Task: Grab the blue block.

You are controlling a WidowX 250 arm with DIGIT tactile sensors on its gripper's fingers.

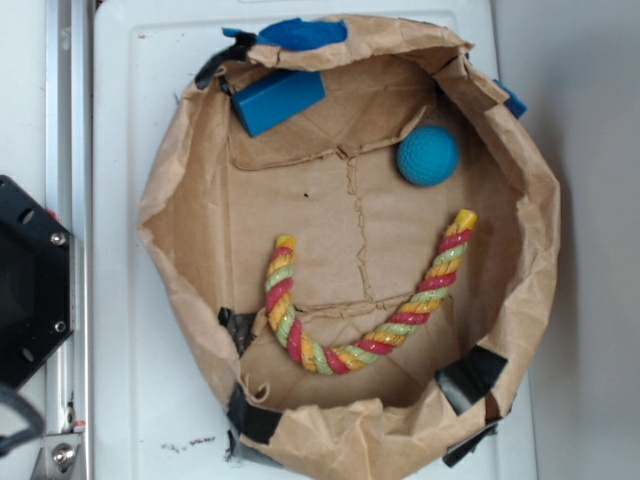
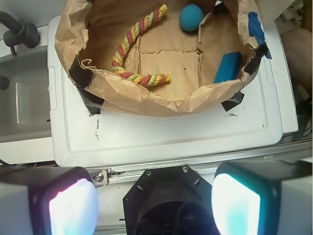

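My fingers [image 2: 155, 203] show only in the wrist view, as two blurred pale pads [image 2: 68, 208] at the bottom corners, spread wide apart with nothing between them. Between them I see the black robot base [image 2: 168, 200] and a metal rail along the near edge of the white desk [image 2: 161, 137]. The exterior view shows none of my fingers, only the black base at its left edge, beside the same rail.

Beyond the rail, on the desk, sits the round crumpled brown-paper container [image 2: 142, 100], its rim patched with black tape and scraps of blue tape [image 2: 255, 24]. Only the exterior view shows the whole inside of it from above.

Inside, the solid medium-blue rectangular block [image 2: 228, 67] lies at the right side in the wrist view, against the paper wall; in the exterior view it lies at the upper left, just under the folded rim. The round teal dimpled ball [image 2: 190, 17] sits apart from it, farther in. The twisted red, yellow and green rope [image 2: 134, 49] curves across the cardboard floor, touching neither block nor ball.
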